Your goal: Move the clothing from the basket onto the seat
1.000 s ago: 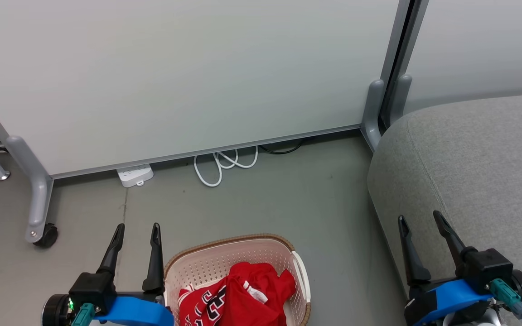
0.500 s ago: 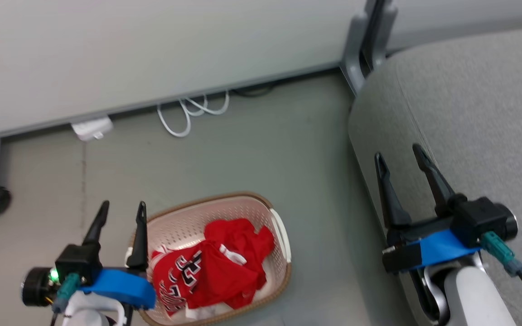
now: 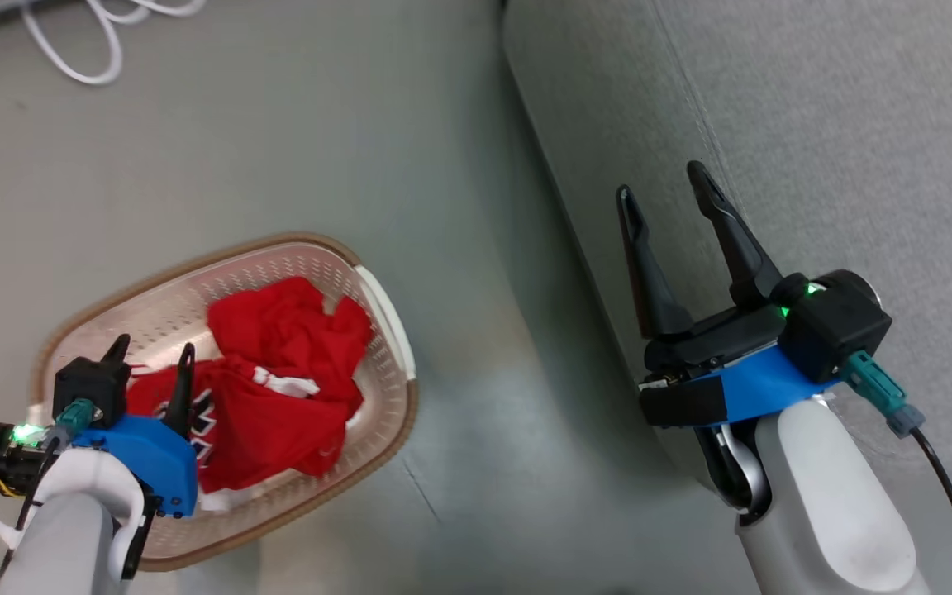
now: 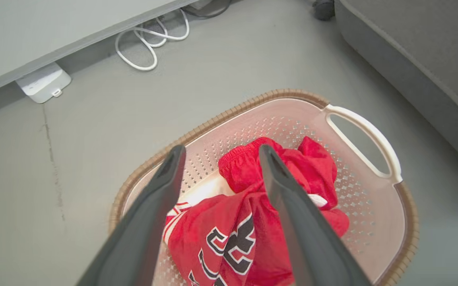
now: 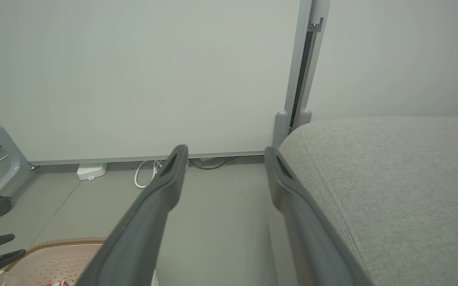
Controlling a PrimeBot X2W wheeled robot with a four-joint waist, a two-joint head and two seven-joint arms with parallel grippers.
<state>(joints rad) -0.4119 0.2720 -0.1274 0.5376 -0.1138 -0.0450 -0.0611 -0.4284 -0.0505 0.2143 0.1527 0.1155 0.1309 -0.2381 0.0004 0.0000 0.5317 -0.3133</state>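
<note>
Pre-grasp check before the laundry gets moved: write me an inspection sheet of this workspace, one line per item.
surface: grey floor, smooth, with a thin dark line across it.
job's things: cream basket stands on the floor; red clothing is heaped inside it; grey seat beside it, with nothing on the part in view.
clutter: nothing seen.
grippers: left gripper open over the basket, fingers pointing at the clothing, nothing held; right gripper open and empty at the seat's edge.
cables: white cable looped on the floor near a power strip, apart from the basket.
surroundings: pale partition panels, one on a castor.
</note>
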